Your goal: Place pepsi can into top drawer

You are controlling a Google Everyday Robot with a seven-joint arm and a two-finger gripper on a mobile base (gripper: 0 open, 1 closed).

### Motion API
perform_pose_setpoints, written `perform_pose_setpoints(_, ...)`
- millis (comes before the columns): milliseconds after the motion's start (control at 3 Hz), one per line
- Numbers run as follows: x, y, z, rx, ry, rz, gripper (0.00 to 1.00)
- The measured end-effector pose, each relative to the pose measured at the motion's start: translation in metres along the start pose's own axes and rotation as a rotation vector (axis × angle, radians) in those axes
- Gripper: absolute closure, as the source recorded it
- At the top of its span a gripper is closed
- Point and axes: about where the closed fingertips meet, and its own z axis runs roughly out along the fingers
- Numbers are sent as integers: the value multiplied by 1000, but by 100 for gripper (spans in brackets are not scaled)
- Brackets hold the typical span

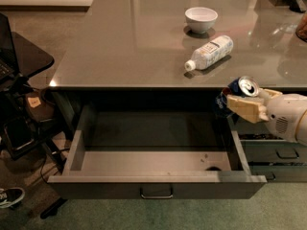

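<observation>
The broad, glossy grey countertop (134, 42) fills the upper part of the view. Below its front edge, the wide, shallow grey metal top drawer (96, 188) stands pulled fully out, with nothing lying on its floor and a small metal loop handle (157, 193) at the centre of its flat front. The robot's white arm (288, 116) reaches in from the right, above the narrower grey drawers (283, 155). A white plastic bottle (211, 51) lies on its side on the countertop, near a small white bowl (201, 19). The tan two-finger gripper (244, 107) is clamped around the small dark blue pepsi can (242, 87). The can is held tilted, silver top toward the camera, in the air over the drawer's right rear corner, just in front of the countertop edge.
</observation>
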Motion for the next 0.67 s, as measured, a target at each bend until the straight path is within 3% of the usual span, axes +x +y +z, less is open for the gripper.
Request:
perform_pose_setpoints(333, 30, 32, 8, -22, 26, -71, 100)
perform_pose_setpoints(667, 77, 71, 5, -75, 92, -155, 100)
